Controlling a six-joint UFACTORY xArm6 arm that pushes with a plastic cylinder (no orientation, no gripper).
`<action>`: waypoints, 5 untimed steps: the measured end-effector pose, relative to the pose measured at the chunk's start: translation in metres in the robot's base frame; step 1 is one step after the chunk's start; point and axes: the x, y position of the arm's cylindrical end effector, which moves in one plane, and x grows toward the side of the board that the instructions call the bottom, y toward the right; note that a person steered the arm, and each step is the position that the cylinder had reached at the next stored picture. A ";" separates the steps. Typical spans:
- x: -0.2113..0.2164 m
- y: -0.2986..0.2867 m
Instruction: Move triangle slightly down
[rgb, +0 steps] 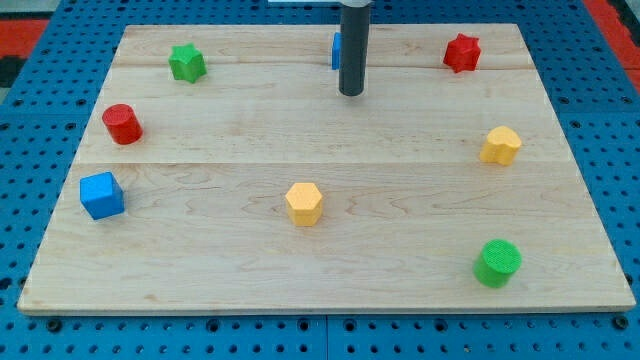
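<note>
Blue block, shape unclear, mostly hidden behind my tip; no pincer.

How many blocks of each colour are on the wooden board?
Red: 2, a cylinder and a star
Green: 2, a star and a cylinder
Blue: 2, a cube and one mostly hidden behind my tip, at
Yellow: 2, at and
Total: 8

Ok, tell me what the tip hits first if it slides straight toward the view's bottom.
Probably nothing: my tip would pass just to the view's right of the yellow hexagon and reach the board edge.
</note>
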 end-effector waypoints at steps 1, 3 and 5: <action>0.003 -0.009; -0.060 0.084; -0.068 -0.080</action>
